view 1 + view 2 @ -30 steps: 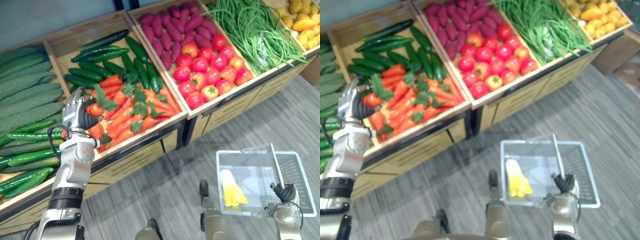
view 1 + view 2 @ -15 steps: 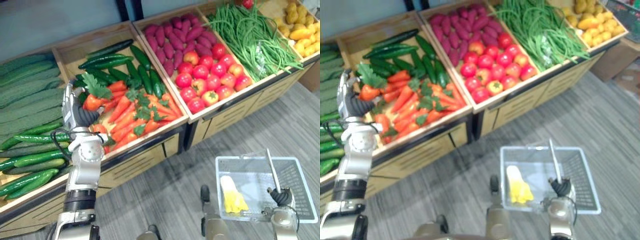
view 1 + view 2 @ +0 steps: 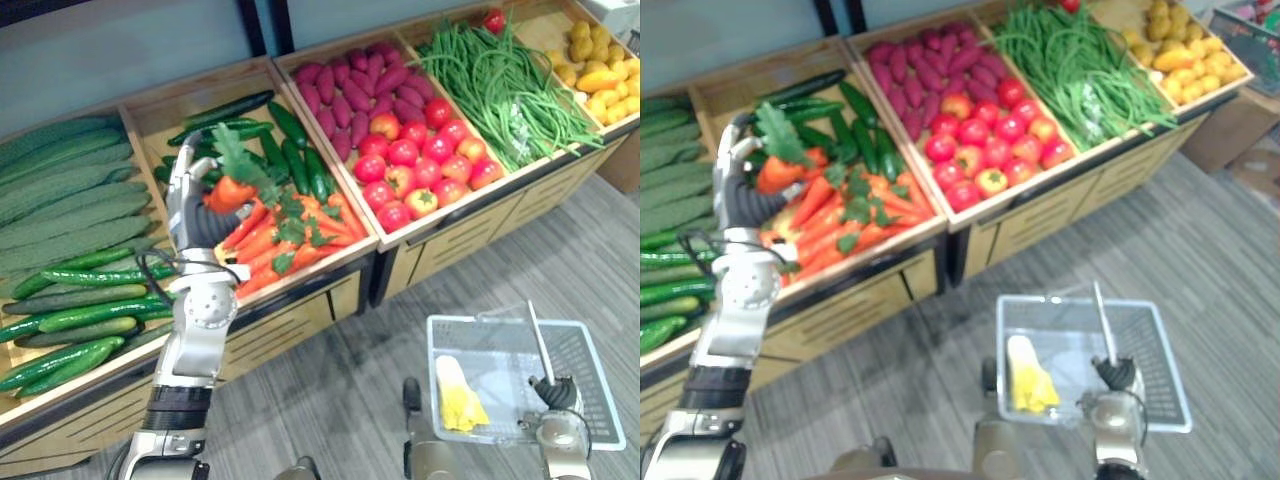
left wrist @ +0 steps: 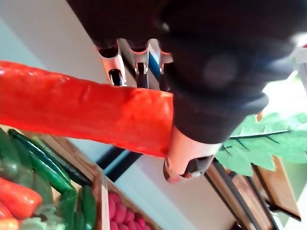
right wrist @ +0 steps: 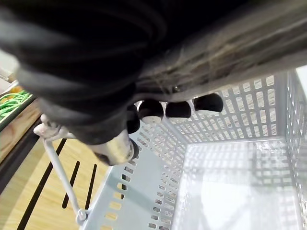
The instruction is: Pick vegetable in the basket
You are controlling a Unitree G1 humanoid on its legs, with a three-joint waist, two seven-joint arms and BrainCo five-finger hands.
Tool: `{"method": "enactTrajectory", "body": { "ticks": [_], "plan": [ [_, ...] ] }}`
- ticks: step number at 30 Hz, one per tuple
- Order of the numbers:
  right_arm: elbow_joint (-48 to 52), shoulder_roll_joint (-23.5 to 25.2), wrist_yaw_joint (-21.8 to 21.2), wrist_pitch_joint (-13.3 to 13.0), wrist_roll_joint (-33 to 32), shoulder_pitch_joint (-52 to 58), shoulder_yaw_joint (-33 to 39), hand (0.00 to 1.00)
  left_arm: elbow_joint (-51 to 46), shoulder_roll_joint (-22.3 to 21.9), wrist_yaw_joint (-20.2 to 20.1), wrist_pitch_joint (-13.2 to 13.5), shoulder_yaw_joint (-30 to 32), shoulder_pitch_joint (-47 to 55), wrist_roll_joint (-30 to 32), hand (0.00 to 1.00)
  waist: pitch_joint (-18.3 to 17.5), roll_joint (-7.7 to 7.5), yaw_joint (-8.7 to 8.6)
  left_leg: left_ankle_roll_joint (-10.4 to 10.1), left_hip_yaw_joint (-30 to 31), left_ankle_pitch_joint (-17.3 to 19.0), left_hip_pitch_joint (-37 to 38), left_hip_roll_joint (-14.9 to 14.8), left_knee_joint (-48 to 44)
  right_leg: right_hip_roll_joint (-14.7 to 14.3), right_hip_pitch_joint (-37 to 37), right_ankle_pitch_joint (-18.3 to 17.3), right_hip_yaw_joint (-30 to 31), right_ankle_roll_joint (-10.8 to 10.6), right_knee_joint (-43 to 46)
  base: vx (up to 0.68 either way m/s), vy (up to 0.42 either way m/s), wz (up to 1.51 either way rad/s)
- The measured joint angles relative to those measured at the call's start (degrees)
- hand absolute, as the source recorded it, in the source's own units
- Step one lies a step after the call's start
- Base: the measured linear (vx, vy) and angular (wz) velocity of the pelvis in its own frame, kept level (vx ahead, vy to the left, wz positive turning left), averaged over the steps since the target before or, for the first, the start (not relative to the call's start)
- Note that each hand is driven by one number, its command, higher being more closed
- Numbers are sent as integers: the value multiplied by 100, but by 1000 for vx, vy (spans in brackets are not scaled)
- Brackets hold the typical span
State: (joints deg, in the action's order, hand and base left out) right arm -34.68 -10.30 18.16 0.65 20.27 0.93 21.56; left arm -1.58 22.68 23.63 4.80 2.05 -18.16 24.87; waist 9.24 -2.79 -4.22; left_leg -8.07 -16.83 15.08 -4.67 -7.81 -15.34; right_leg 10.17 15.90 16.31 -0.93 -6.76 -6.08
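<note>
The robot's left hand (image 3: 193, 212), in the left-centre of the left eye view, is clenched round an orange carrot (image 3: 228, 192) with a green leafy top. In the left wrist view its fingers (image 4: 115, 67) curl behind the orange carrot (image 4: 86, 110) and the thumb (image 4: 191, 154) presses across the front. The carrot hangs in the air, just above the heap of leafy carrots (image 3: 290, 228) in a wooden display bin (image 3: 340, 262). Dark green smooth cucumbers (image 3: 292, 150) lie behind that heap in the same bin. Further left are long pale green ridged gourds (image 3: 60, 190) and more cucumbers (image 3: 70, 312). To the right comes a bin of purple sweet potatoes (image 3: 345, 75) and red tomatoes (image 3: 420, 165), then green beans (image 3: 510, 80), and yellow produce (image 3: 595, 60) at the upper right corner. At the lower right, the right hand (image 3: 550, 392) grips the thin white wire handle (image 3: 538, 345) of a pale grey perforated plastic basket (image 3: 592, 372), which hangs over the grey plank floor (image 3: 330, 390), well apart from the carrot. A yellow item (image 3: 458, 395) lies inside the basket on its left side.
</note>
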Motion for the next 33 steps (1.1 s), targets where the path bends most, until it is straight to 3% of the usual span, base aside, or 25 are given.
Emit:
{"method": "enactTrajectory", "body": {
  "ticks": [9,13,18,28,33],
  "plan": [
    [3,-113,-5,37,2,-281,-379,100,0,-139,-331,24,-961,-57,-4,100,-95,28,-9,-1,-19,3,30,3,-49,-1,-24,-7,26,12,0,0,0,0],
    [86,-214,-4,57,2,-461,-599,100,0,-351,-451,51,-1650,-260,-14,100,-96,30,-4,-7,-66,23,46,2,-94,-4,-23,-30,88,46,-1,-20,8,-8],
    [377,-223,-1,78,-2,-599,-703,100,0,-781,-642,198,-2507,-493,-215,100,-166,152,-11,-13,-153,44,111,-2,-84,-24,-22,-51,135,76,-1,-12,6,-6],
    [529,-211,1,275,-32,-878,-1237,100,38,-1374,-659,218,-3514,-898,-402,100,-173,162,23,-23,-266,90,297,-31,-65,-68,-134,-67,210,99,-1,-4,10,-5],
    [1054,-125,-8,286,-55,-869,-1423,100,551,-1581,-743,215,-3778,-1016,-447,100,-173,162,9,-28,-372,105,386,-61,-16,-131,-132,-68,308,99,-1,-5,2,-12]
  ]
}}
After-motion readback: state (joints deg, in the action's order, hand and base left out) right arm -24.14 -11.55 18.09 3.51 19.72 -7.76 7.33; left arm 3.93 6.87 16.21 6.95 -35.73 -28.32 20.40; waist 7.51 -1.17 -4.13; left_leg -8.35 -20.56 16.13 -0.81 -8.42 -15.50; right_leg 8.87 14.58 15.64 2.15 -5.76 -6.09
